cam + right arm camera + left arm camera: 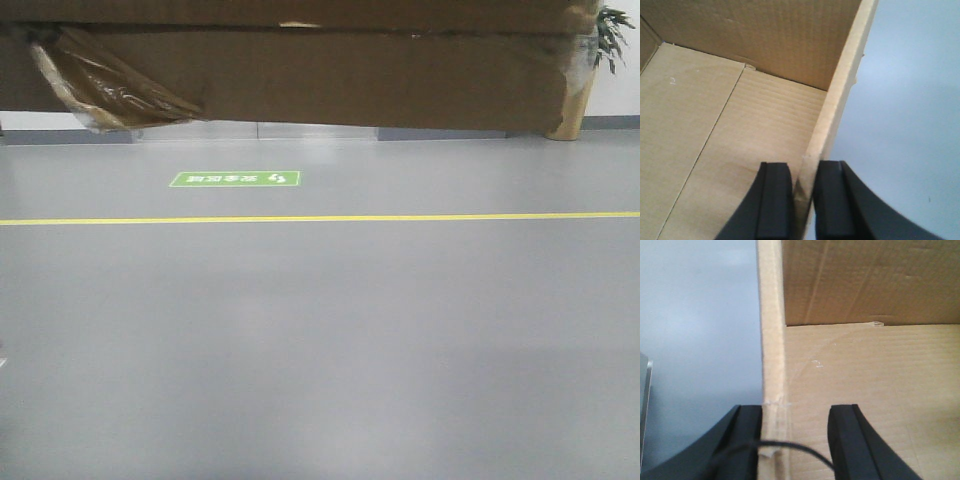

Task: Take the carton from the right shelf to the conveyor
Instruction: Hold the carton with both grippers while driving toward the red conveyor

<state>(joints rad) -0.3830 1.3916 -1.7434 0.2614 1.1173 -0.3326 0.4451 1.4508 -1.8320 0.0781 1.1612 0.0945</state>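
Observation:
The brown carton (350, 80) hangs across the top of the front view, above the floor, with crinkled peeling tape (100, 85) at its left. In the left wrist view my left gripper (795, 410) straddles the left wall of the carton (865, 380). The outer finger (747, 430) touches the wall; the inner finger (845, 435) stands apart from it inside the box. In the right wrist view my right gripper (804, 167) is shut on the right wall of the carton (740, 115). The shelf and the conveyor are out of view.
Smooth grey floor (320, 350) lies below, with a yellow line (320, 217) and a green floor sign (235, 179). A potted plant (610, 40) stands at the far right. A metal edge (644, 390) shows at the left border of the left wrist view.

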